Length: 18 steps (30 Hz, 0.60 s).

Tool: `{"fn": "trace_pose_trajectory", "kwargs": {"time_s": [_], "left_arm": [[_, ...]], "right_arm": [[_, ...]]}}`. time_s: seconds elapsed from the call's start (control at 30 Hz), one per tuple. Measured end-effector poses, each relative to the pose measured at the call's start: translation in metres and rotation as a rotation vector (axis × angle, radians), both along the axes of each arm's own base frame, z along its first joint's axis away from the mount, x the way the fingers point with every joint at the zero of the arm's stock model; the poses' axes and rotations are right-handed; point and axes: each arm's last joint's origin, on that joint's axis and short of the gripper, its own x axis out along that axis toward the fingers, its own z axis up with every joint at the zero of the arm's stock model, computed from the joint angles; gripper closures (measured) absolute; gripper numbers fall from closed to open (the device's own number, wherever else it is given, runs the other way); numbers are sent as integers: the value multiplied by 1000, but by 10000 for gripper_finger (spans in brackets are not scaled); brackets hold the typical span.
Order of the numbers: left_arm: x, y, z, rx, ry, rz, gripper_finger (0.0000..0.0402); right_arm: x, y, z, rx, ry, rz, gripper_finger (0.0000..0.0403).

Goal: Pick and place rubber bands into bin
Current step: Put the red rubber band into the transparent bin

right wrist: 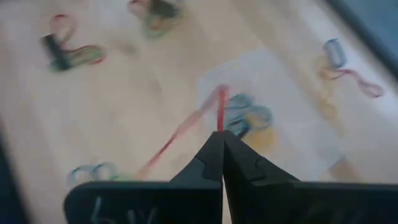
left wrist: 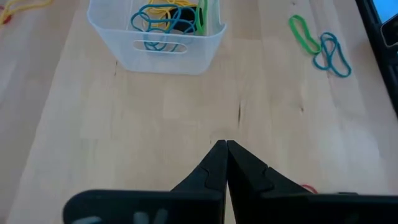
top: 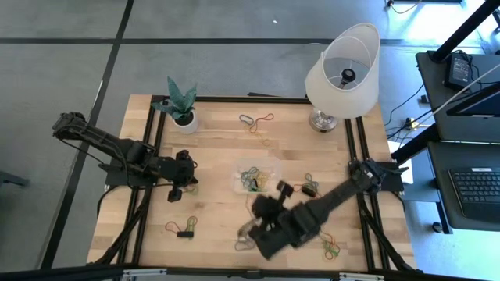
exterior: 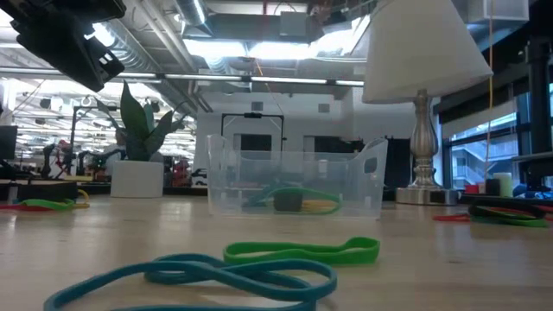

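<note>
We find the bin standing near the middle of the table, a clear tray already holding several rubber bands in blue, yellow, green and black. Further bands lie scattered on the wood: a cluster near the table's far edge, a cluster by the left front, another at the right front, and a green and a blue loop close to the low camera. The right gripper sits over the front centre of the table, just in front of the bin, its fingers clenched on a red rubber band that hangs stretched from the tips; the view is blurred, but the red strand is plain. The left gripper is positioned at the left of the table, pointed toward the bin and well apart from it, fingers pressed together with nothing between them. A potted plant stands at the far left corner of the table and a lamp with a white shade at the far right corner.
</note>
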Motion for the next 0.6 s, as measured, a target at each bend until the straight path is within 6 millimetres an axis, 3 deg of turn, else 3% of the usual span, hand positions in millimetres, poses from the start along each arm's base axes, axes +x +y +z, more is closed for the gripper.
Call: {"fn": "trace_pose_trajectory", "kwargs": {"time_s": [0.33, 0.47, 0.6], "left_arm": [[0, 0, 0, 14, -3, -9, 398], [0, 0, 0, 12, -3, -6, 398], [0, 0, 0, 14, -3, -5, 398]], "right_arm": [[38, -95, 2, -7, 190, 51, 402], [51, -130, -21, 69, 304, 77, 402], [61, -148, -60, 152, 375, 162, 402]]}}
